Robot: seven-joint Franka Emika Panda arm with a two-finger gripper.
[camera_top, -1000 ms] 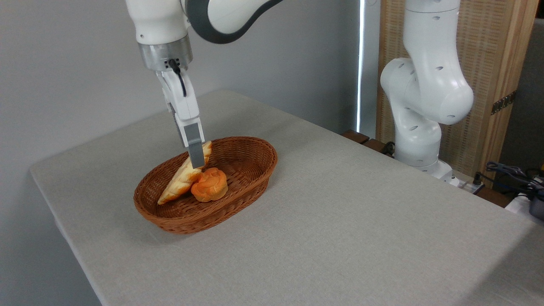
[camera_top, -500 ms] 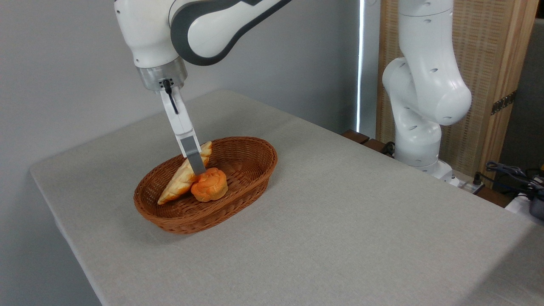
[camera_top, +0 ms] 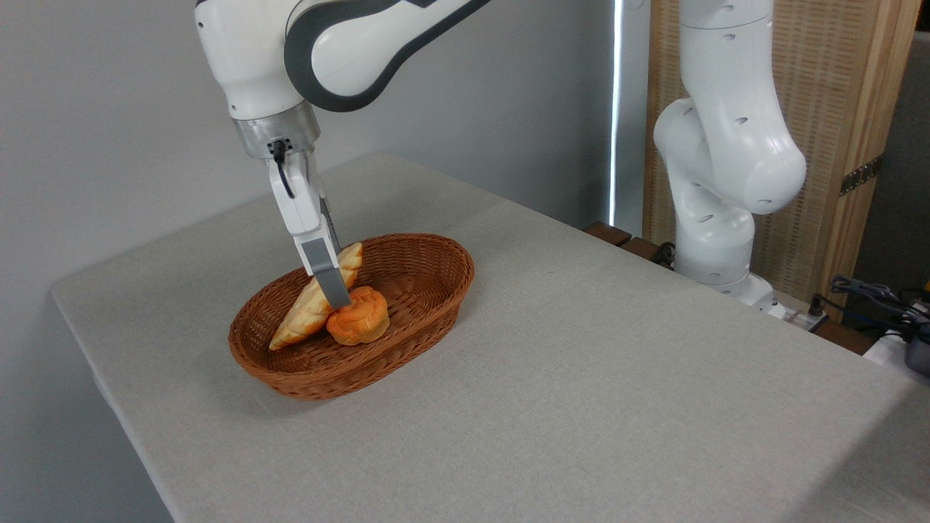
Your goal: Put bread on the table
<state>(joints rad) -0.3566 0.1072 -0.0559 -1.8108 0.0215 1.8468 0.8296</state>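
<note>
The bread (camera_top: pixel 314 303) lies slanted in the wicker basket (camera_top: pixel 407 319), one pointed end low at the left, the other up against the back rim. Just beside it, touching, sits a round orange bun (camera_top: pixel 359 317). The hand (camera_top: pixel 334 289) reaches down over the loaf's middle; it is open, not clamped. The basket rests on the grey surface (camera_top: pixel 581 378).

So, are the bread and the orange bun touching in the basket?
Touching. The fixed camera shows the bun pressed against the long side of the bread, with no basket weave visible between them.
</note>
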